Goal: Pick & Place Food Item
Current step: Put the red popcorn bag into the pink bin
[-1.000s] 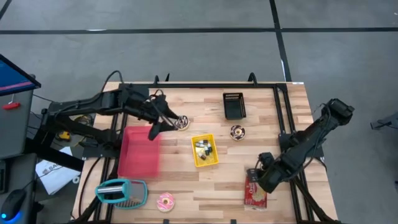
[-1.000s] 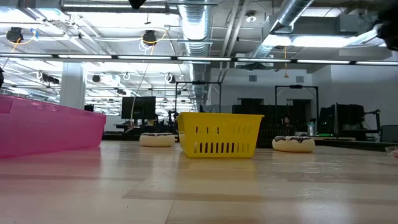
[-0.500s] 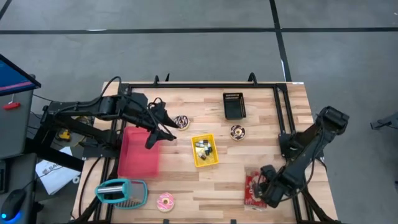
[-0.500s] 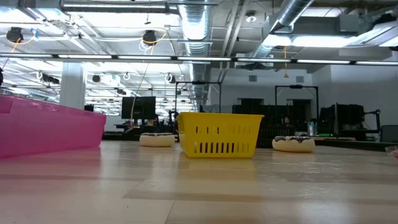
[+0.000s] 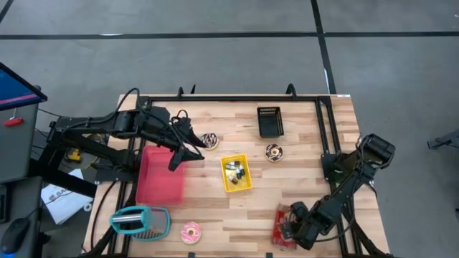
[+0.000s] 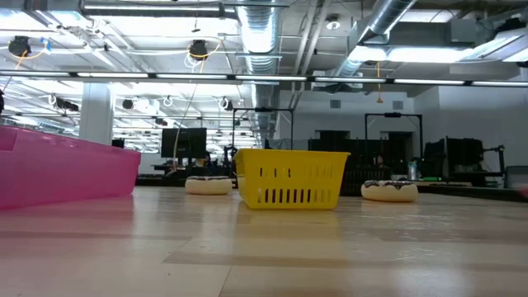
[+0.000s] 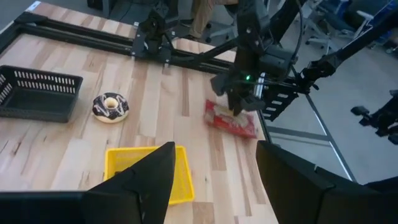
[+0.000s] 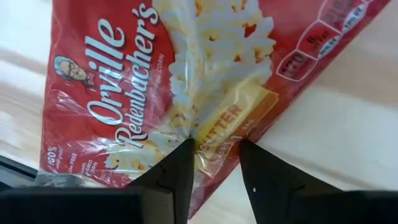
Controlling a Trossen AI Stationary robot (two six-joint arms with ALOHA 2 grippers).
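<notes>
A red popcorn bag (image 5: 281, 217) sits near the table's near edge, right of centre, and fills the right wrist view (image 8: 186, 74). My right gripper (image 5: 288, 228) points down and is part open over it. My left gripper (image 5: 181, 149) hovers open above the far right corner of the pink bin (image 5: 159, 175); nothing is between its fingers (image 7: 149, 180). A yellow basket (image 5: 235, 173) stands mid-table with small items in it. Two chocolate donuts (image 5: 209, 140) (image 5: 273, 152) lie on the wood behind it. My right gripper has its two fingers apart at the bag's front face near its edge, by the butter label (image 8: 214, 127), not yet pinching it. The fingers come from above, pointing steeply down. The bag lies about flat and low (image 7: 231, 119); I cannot tell whether it rests on the table.
A black basket (image 5: 270, 122) stands at the far edge. A pink donut (image 5: 191, 232) and a teal object (image 5: 140, 221) lie by the near left edge. Bare wood lies between the yellow basket and the bag.
My right gripper has gone down and toward the near edge and the table's left, still part open, not yet closed on the popcorn bag. The bag has shifted the same way and turned slightly. My left gripper has swung a little toward the near edge.
</notes>
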